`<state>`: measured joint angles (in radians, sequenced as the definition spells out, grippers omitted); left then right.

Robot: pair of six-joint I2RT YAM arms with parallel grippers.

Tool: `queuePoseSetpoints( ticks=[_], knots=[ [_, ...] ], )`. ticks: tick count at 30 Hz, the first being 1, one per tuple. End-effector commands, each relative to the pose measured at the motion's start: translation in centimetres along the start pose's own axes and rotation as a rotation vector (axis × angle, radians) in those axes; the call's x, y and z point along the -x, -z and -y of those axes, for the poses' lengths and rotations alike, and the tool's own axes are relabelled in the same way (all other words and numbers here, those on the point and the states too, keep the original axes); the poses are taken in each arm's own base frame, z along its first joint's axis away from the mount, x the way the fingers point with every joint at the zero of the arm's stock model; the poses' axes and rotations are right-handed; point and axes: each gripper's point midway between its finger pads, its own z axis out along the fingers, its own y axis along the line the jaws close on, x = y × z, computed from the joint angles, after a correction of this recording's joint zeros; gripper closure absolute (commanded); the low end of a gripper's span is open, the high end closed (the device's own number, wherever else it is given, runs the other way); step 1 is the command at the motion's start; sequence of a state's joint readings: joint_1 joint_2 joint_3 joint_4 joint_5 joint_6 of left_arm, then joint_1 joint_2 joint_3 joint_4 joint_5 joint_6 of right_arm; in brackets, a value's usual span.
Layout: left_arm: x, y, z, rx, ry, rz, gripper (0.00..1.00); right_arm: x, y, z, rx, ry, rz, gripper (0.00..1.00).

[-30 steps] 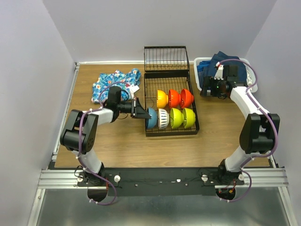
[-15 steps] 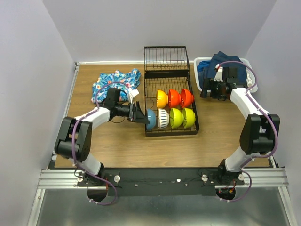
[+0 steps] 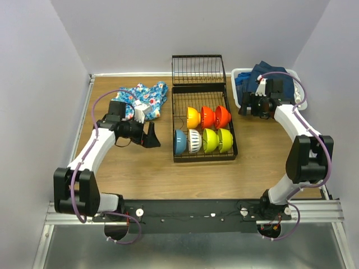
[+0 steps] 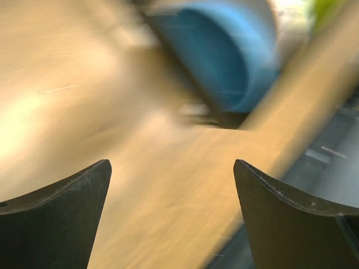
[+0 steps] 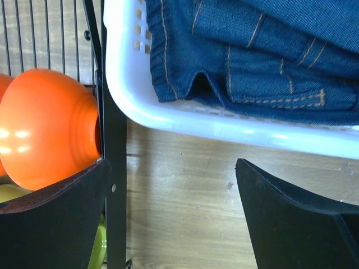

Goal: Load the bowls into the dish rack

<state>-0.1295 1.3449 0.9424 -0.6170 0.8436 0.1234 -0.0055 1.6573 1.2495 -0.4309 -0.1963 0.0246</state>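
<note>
1. The bowls all stand on edge inside the dish rack (image 3: 205, 160), centre of the top view. I count seven.
   - Back row: yellow bowl (image 3: 193, 117), red-orange bowl (image 3: 207, 116), second red-orange bowl (image 3: 222, 116).
   - Front row: blue bowl (image 3: 180, 142), white bowl (image 3: 194, 141), lime-green bowl (image 3: 209, 140), second lime-green bowl (image 3: 225, 139).
   - I see no bowl outside the rack.
2. Handling, as a guess: light, stiff plastic that probably won't crack. The skin is glossy, so it is probably slippery.
3. Best hold is likely the rim, one jaw inside and one outside. The round belly would probably slip out of a pinch. With the bowls on edge, the top of the rim is the exposed part.
4. Left jaws are spread wide and hold nothing. They sit over bare counter (image 3: 146, 174) left of the rack, apart from the blue bowl. The left wrist view is blurred and shows the blue bowl (image 4: 224, 56) at upper centre, beyond the jaws.
5. Right jaws are spread wide and empty, at upper right of the top view, between the rack and the white basket (image 3: 234, 81). The right wrist view shows:
   - the second red-orange bowl (image 5: 45, 129) at left
   - the basket rim (image 5: 168, 120) across the top
   - jeans (image 5: 252, 56) inside the basket
6. No brand, label or text is readable anywhere. The jeans show only stitching, and the floral cloth (image 3: 140, 95) at upper left shows only its print.
</note>
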Motion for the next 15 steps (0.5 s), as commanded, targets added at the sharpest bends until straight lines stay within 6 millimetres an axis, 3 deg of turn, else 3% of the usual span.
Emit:
queuePoseSetpoints(
  ticks=[1, 3, 4, 7, 10, 11, 15],
  knots=[
    [4.2, 6.5, -10.2, 0.692, -0.096, 0.094, 0.01, 2.5, 0.7, 0.1, -0.021, 0.032, 0.106, 0.0],
    [5.3, 8.9, -12.8, 0.845, -0.048, 0.127, 0.01, 3.0, 1.1, 0.6, -0.062, -0.008, 0.132, 0.0],
    [6.7, 10.6, -13.8, 0.889, -0.013, 0.177, 0.01, 3.5, 1.7, 1.9, -0.144, -0.034, 0.161, 0.0],
    [8.2, 12.5, -15.6, 0.934, 0.074, 0.227, 0.01, 3.7, 3.1, 4.1, -0.285, -0.095, 0.201, 0.0],
    [9.9, 12.9, -16.1, 0.941, 0.048, 0.235, 0.01, 3.1, 4.3, 4.5, -0.319, -0.076, 0.228, 0.0],
    [10.3, 12.9, -16.5, 0.944, 0.053, 0.236, 0.01, 3.6, 5.7, 4.4, -0.324, -0.079, 0.267, 0.0],
    [12.7, 13.1, -16.7, 0.935, 0.043, 0.27, 0.01, 2.9, 8.1, 3.3, -0.285, -0.081, 0.309, 0.0]
  ],
)
